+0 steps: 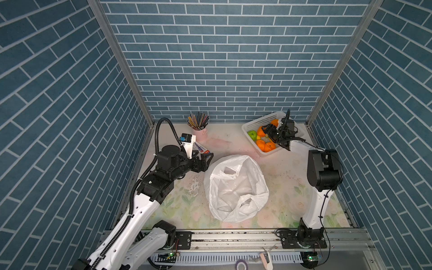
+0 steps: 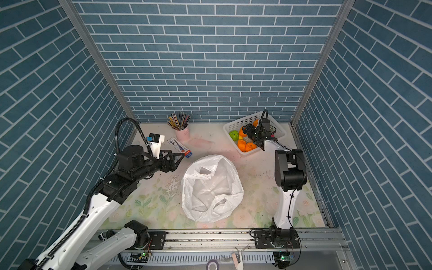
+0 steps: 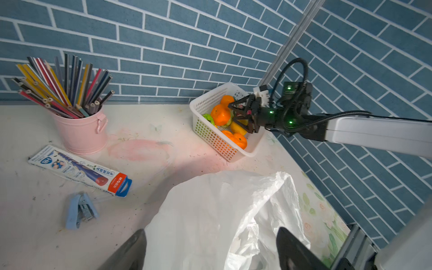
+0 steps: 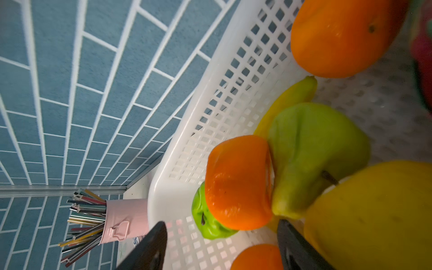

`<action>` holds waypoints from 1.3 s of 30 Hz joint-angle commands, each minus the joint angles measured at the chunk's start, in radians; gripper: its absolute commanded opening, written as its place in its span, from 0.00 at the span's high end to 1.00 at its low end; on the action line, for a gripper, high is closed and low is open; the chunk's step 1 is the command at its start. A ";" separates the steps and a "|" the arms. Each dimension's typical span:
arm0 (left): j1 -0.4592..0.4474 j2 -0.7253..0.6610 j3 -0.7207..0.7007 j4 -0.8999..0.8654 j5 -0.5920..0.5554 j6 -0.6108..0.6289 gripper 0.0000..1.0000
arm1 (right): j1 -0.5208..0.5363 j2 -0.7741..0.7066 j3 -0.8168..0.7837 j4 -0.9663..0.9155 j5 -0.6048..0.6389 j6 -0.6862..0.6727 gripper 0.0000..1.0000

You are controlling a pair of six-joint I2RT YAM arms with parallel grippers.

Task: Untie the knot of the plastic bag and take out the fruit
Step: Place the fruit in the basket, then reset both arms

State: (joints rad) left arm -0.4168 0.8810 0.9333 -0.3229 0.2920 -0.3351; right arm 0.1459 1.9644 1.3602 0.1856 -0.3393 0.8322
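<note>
A: Left end effector [image 1: 209, 161] spread wide, empty, beside the plastic bag [image 1: 236, 189]; bag slumped open on the counter [image 1: 292, 173].
B: Right end effector [image 3: 233, 113] parted over the fruit [image 4: 238, 182] in the white basket [image 1: 261, 121]; gripping nothing.

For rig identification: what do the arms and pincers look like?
Both have white shells and black joints. The left arm carries a ribbed black conduit; the right arm thin black cables and green lights. The left pincer and right pincer are black.
</note>
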 commanded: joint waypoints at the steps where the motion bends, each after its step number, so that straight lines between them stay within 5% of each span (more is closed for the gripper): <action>1: 0.004 -0.016 -0.027 0.031 -0.098 0.022 0.13 | -0.009 -0.192 -0.071 -0.028 0.057 -0.068 0.24; 11: 0.012 -0.064 -0.198 0.205 -0.307 0.124 0.13 | -0.016 -0.802 -0.523 -0.047 0.369 -0.309 0.22; 17: 0.017 -0.088 -0.318 0.323 -0.443 0.189 0.13 | -0.034 -0.972 -0.756 -0.028 0.524 -0.392 0.16; 25: 0.093 -0.102 -0.504 0.602 -0.597 0.239 0.13 | -0.077 -0.812 -0.962 0.305 0.708 -0.558 0.15; 27: 0.112 -0.070 -0.543 0.670 -0.632 0.248 0.13 | -0.128 -0.736 -0.891 0.256 0.645 -0.557 0.15; 30: 0.146 0.000 -0.591 0.765 -0.642 0.268 0.13 | -0.131 -0.614 -0.986 0.616 0.624 -0.719 0.15; 33: 0.191 0.086 -0.625 0.860 -0.622 0.286 0.13 | -0.149 -0.480 -1.063 0.896 0.570 -0.742 0.13; 35: 0.220 0.141 -0.643 0.925 -0.594 0.304 0.13 | -0.147 -0.496 -1.055 0.841 0.505 -0.754 0.12; 38: 0.259 0.229 -0.675 1.051 -0.513 0.328 0.13 | -0.165 -0.414 -1.175 1.173 0.444 -0.773 0.05; 39: 0.270 0.264 -0.684 1.097 -0.484 0.335 0.13 | -0.174 -0.440 -1.166 1.112 0.439 -0.756 0.02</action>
State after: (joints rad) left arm -0.1761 1.0878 0.2737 0.5713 -0.2653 -0.0433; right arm -0.0086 1.5120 0.2306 1.0492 0.1692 0.1299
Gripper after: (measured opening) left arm 0.874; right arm 0.953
